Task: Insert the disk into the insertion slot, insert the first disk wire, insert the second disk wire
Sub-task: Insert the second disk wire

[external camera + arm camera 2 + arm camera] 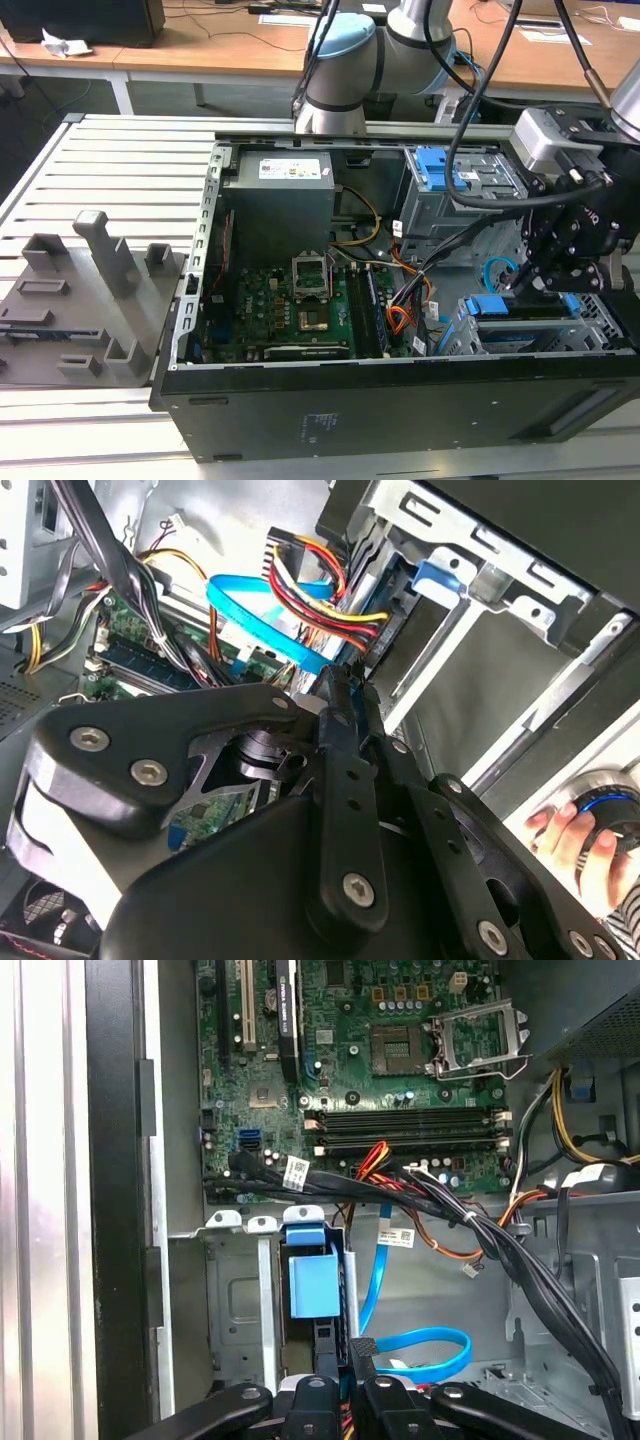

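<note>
Nothing printed here can actually be read. In the exterior view, a white label (293, 168) lies on the grey power supply (275, 215) (dark lines of print, too small to make out). A pale patch of print (318, 424) on the black outer wall of the computer case (420, 400) is just as illegible. In the first wrist view, one white tag (298, 1172) sits on the black cable bundle (440, 1210), with a second white tag (396, 1237) just beside that bundle. The green motherboard (400, 1090) carries tiny white markings. None of these can be deciphered.
</note>
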Robot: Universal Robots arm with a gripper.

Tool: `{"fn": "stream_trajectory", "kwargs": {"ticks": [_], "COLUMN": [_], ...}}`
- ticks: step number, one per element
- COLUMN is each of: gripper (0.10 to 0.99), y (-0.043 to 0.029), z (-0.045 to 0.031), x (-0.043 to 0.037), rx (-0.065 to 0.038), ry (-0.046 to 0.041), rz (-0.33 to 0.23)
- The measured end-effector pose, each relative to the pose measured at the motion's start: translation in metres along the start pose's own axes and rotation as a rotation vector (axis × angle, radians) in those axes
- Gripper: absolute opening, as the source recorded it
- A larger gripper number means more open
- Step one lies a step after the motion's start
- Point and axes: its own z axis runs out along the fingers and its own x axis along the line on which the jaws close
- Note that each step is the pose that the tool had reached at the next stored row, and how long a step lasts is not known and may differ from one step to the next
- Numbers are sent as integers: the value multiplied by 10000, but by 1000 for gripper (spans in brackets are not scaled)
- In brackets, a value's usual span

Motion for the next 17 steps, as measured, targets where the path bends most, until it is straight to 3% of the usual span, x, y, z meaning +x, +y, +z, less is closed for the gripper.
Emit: {"fn": "stream_trajectory", "kwargs": {"ticks": [17], "gripper": [165], "y": [-16], "z": [64], "x": [1], "rx": [3], "ry": [79], "rz": [-47]}}
